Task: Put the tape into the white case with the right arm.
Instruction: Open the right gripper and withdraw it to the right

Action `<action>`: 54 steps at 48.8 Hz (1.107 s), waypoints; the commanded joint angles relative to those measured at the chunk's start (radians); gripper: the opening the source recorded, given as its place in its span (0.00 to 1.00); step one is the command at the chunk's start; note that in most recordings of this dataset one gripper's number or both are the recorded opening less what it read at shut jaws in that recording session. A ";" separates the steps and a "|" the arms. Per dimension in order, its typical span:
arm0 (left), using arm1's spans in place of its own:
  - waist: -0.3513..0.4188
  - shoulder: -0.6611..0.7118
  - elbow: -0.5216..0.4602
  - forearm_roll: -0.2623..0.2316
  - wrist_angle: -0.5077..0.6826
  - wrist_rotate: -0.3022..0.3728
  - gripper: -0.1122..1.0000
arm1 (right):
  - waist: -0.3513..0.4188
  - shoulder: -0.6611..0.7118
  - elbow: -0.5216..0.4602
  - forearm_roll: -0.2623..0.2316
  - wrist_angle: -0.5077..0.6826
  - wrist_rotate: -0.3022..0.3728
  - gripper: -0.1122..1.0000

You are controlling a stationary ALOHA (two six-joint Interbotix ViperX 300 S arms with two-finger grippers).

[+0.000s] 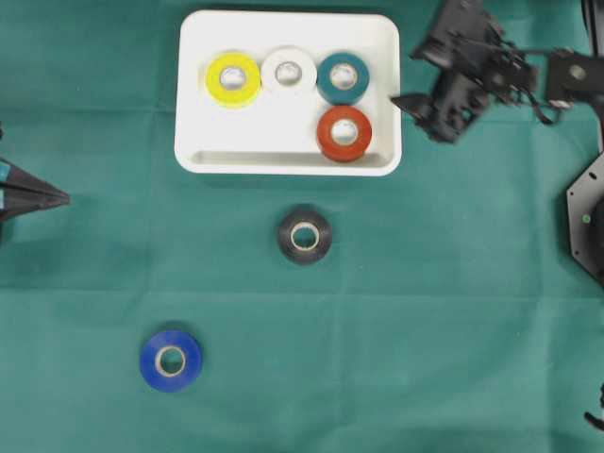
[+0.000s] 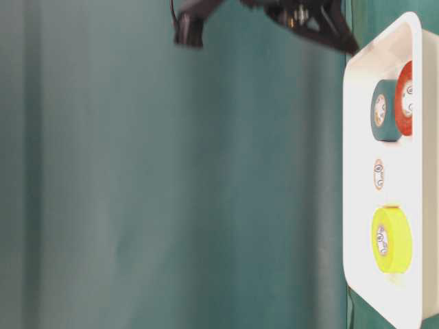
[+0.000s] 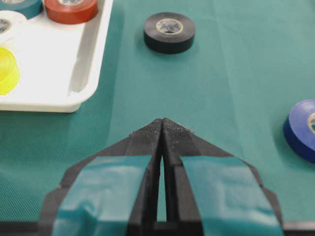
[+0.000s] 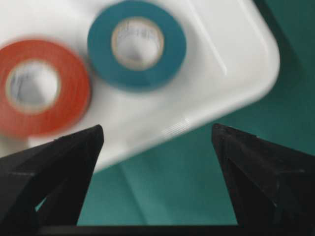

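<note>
1. Since four rolls already sit in the white case (image 1: 288, 151), I'd call this a bit past halfway: yellow roll (image 1: 233, 78), white roll (image 1: 289, 70) and teal roll (image 1: 343, 77) in a row along the far side, red roll (image 1: 344, 133) tucked just in front of the teal one.
2. Two rolls are left out on the green cloth (image 1: 453, 330). The black roll (image 1: 304, 235) lies flat near the case's front rim, not touching it. The blue roll (image 1: 171, 360) is well apart from everything, down toward the lower left of the overhead view.
3. The right gripper (image 1: 429, 106) is just outside the case's right edge, jaws spread wide with nothing between them; in the wrist view you look straight through the gap at the red and teal rolls and the case's corner. That view is a bit blurred.
4. The left gripper (image 3: 162, 127) is parked over at the left edge, teal-marked fingers pressed together, holding nothing.
5. My guess for what's next: the black roll, since it's the closer one. The right arm would need to swing over it and come down with the jaws straddling it. Blue after that, and that's a longer reach.
</note>
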 commanded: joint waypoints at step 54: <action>0.002 0.008 -0.009 0.000 -0.009 0.000 0.10 | 0.400 -0.299 0.285 -0.002 -0.080 0.006 0.68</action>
